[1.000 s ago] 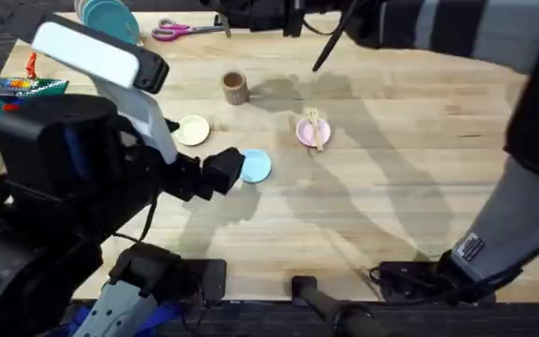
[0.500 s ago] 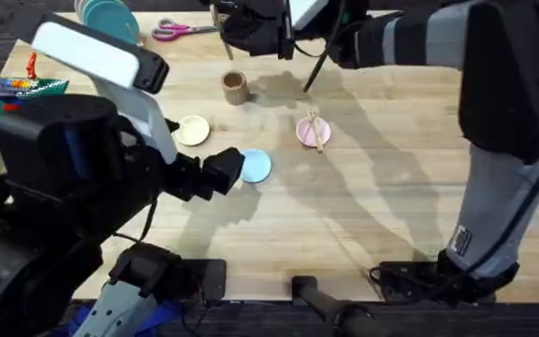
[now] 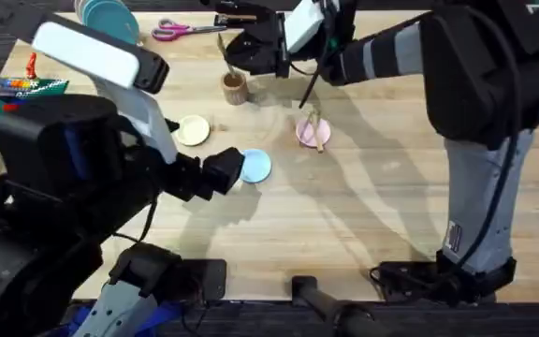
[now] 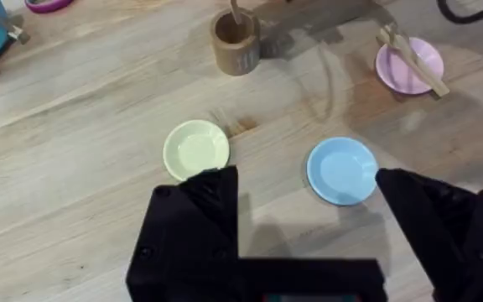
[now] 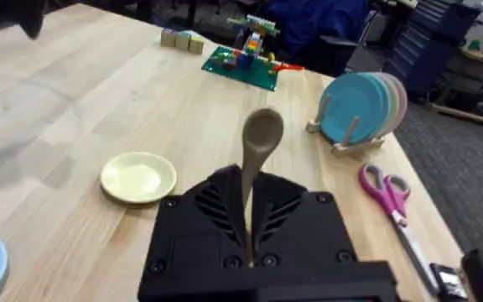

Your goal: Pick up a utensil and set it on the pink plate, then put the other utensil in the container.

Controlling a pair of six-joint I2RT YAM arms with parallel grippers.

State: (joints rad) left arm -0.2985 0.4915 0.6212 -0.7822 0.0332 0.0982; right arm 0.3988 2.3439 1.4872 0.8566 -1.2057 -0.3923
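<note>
Spoon of pale wood (image 5: 256,159), light, stiff and slim, stands clamped by its thin handle in the right gripper (image 5: 250,252), over the brown wooden cup (image 3: 236,89); pinching mid-handle seems safest.

The left gripper (image 4: 309,210) hangs spread apart near the light blue plate (image 4: 340,171).

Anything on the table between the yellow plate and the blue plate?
No. In the left wrist view the stretch between the yellow plate and the blue plate is bare wood.

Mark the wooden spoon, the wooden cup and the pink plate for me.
wooden spoon (image 5: 262,132): right wrist view, on its oval bowl.
wooden cup (image 4: 235,47): left wrist view, on its outer wall.
pink plate (image 4: 392,69): left wrist view, on the bare part beside the fork.
</note>
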